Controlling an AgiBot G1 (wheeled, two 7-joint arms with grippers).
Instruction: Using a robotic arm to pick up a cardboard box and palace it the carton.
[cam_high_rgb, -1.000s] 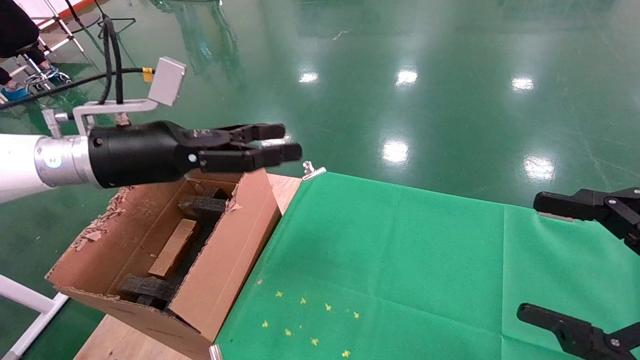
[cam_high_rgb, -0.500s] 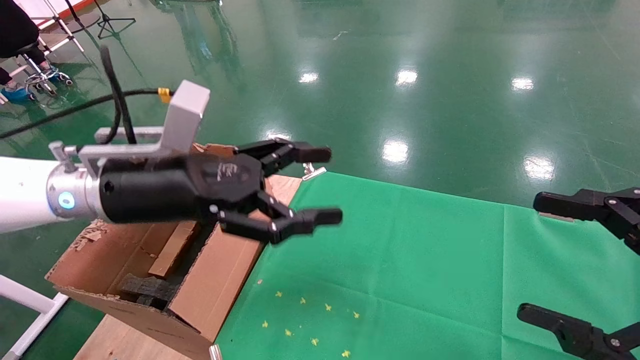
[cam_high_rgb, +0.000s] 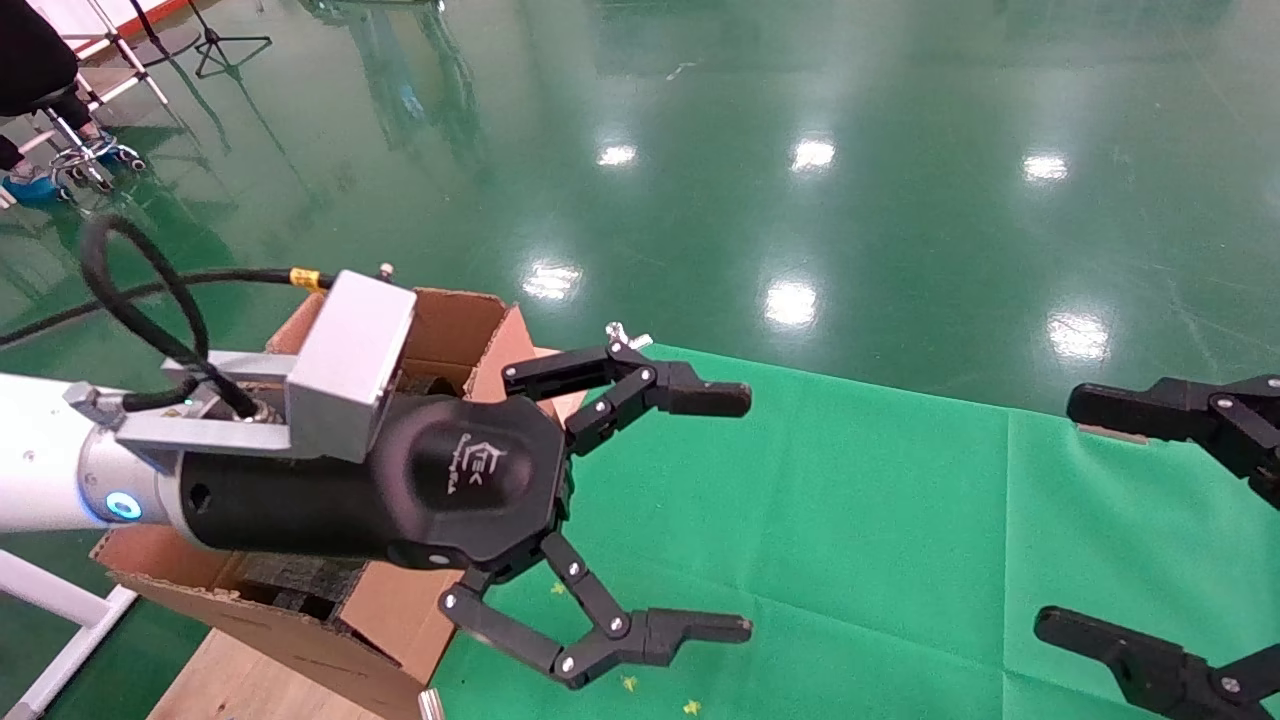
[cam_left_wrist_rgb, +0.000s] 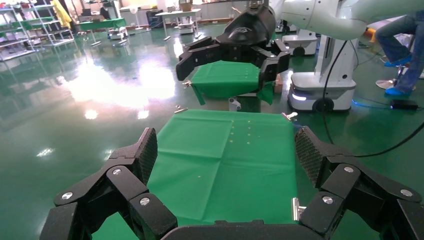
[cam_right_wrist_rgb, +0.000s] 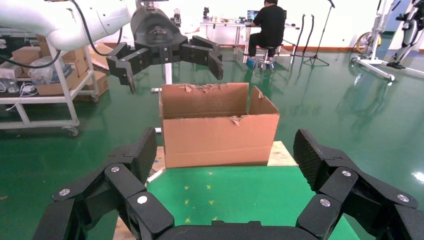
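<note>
Cardboard box: not visible right now; my own left arm covers the inside of the carton in the head view, and the right wrist view shows only the carton's outer wall
Carton (cam_high_rgb: 445, 325): stands at my left on the wooden table edge, just beside the green cloth (cam_high_rgb: 850, 520), flaps upright and torn along the top
Left gripper (cam_high_rgb: 738, 514): at the end of the robotic arm (cam_high_rgb: 40, 480), fingers spread wide with nothing between them, hanging over the cloth just past the carton's near wall and pointing to my right, away from the carton
Right gripper (cam_high_rgb: 1060, 512): parked well apart at the far right of the cloth, also spread wide and holding nothing
Key relation: as I judge it, the box lies behind my left fingertips and below my wrist, inside the carton, so the left arm is far nearer to it than the right
Long axis: cannot be read now; a second ago the box lay lengthwise along the carton
Change: a second ago my left fingers were already wide open above the carton's far end; since then they have stayed open and swung out over the cloth
Task state: judged placed, with no box left on the cloth
</note>
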